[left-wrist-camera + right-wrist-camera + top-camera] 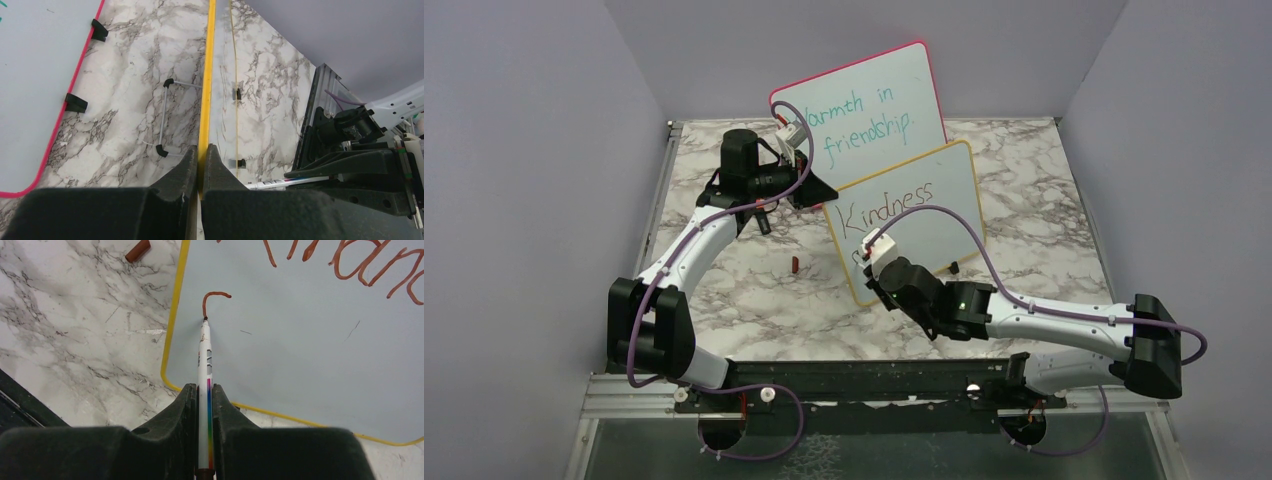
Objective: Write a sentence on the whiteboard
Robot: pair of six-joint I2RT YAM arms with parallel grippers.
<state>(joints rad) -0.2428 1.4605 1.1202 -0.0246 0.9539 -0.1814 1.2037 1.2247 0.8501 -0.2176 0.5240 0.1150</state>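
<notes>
A white whiteboard with a thin yellow-orange frame (954, 190) stands tilted at the centre of the top view on a marble table (754, 290). Its reddish-brown sentence (886, 203) reads "Kindness". The left gripper (202, 152) is pressed together on the yellow edge. The right gripper (205, 392) pinches a white rainbow-striped marker (204, 352), whose tip touches a short curved stroke (216, 295) at the board's lower left.

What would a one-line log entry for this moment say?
left gripper: clamped on whiteboard frame | right gripper: holding marker, tip on whiteboard | written: "Kindness", second line just started | cap: on table
</notes>
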